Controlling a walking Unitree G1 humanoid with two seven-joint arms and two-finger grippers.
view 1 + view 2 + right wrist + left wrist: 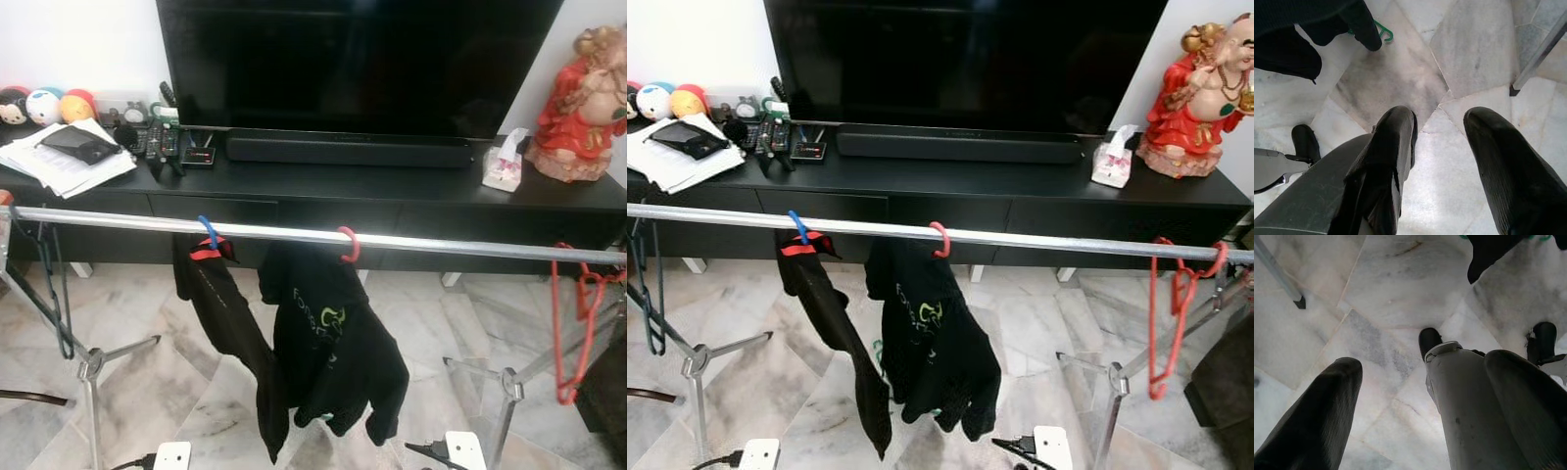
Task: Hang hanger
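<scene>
Two dark garments hang from the silver rail (294,233) on a blue hanger (208,232) and a pink hanger (349,243). An empty red hanger (573,323) hangs far right. Both arms are moving, and the left gripper (1422,377) and right gripper (1440,132) point at the marble floor (1386,284), fingers parted, holding nothing. Beyond the rail stands a black TV console (323,186) (cluttered at left).
</scene>
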